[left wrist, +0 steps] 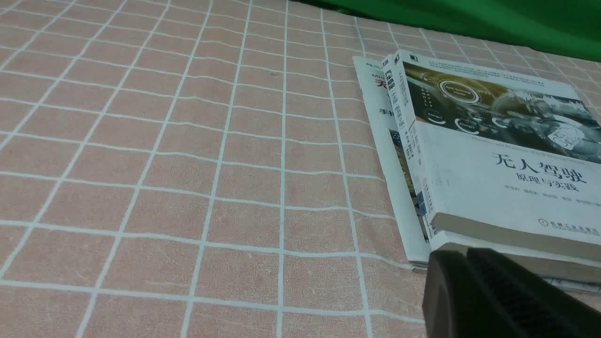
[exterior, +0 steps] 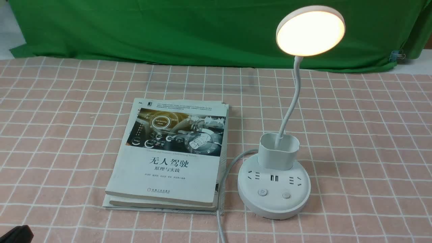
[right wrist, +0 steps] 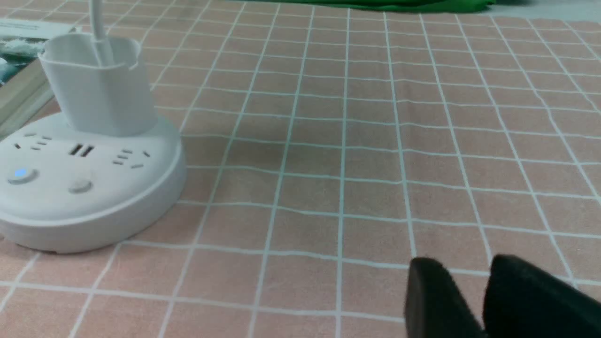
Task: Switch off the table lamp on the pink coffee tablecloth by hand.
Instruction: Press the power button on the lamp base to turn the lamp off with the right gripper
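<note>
- Right gripper [right wrist: 465, 265]: tips slightly parted, empty; left gripper [left wrist: 462, 256] closed, empty. Your pick: right.
- Cloth [exterior: 364, 152]: an off-centre press could slide the base, rucking it.
- Lamp [exterior: 274, 209]: lit, right of the books [exterior: 168, 175]. Clip its neck [exterior: 294, 98] coming in high and you may tip it.
- Cord [exterior: 233, 163]: snag it and you drag the base.
- Buttons: two, close; parted tips could straddle or hit the wrong one.
- Text: cover "无人驾驶", then "原理与实践", small "Self-Driving"; power symbol on one button [exterior: 262, 192].
</note>
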